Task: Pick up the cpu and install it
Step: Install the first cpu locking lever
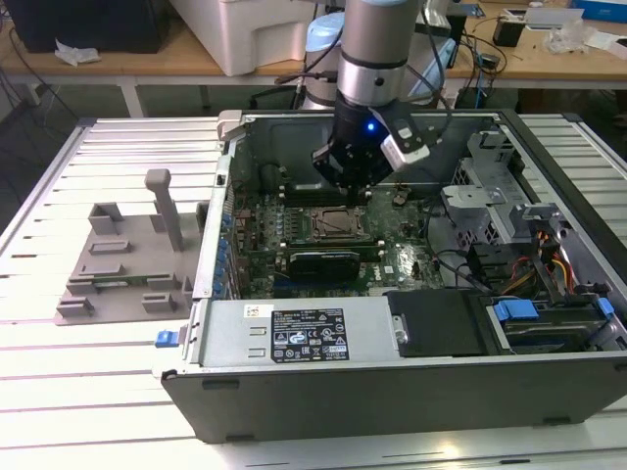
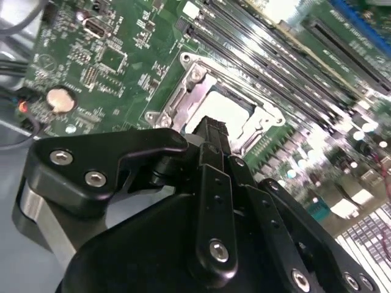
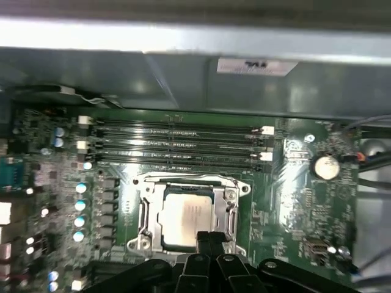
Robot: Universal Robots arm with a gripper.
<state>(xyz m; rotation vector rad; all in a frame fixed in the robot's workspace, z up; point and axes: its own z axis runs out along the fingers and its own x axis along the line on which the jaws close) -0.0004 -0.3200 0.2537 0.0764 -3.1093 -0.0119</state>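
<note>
Computer case point(image 1: 411, 377) lies open on the slatted desk point(image 1: 98, 392), and the arm reaches down into it. Inside the case sits the green motherboard point(image 3: 293, 195), with black memory slots point(image 3: 177, 143) running in rows beside the socket frame point(image 3: 143, 213). A round coin battery point(image 3: 327, 165) sits on the board near one corner, apart from the socket. At the exterior view's right, the case also holds a metal drive cage point(image 1: 490, 196), a bundle of coloured cables point(image 1: 549, 269) and a blue-tabbed bay point(image 1: 514, 311). A black panel point(image 1: 436, 323) and a labelled grey power supply box point(image 1: 294, 333) fill the near side of the case.

The cpu point(image 3: 186, 220) lies flat inside the socket frame, its silvery top facing up, with the metal bracket around it on all sides. In both wrist views the gripper point(image 3: 211, 239) hangs just over one edge of the cpu; its black fingers point(image 2: 214, 140) stand close together with nothing between them. Whether the tips touch the chip I cannot tell.

Outside the case, at the exterior view's left, a grey fixture plate point(image 1: 122, 269) with upright posts rests on the desk.
</note>
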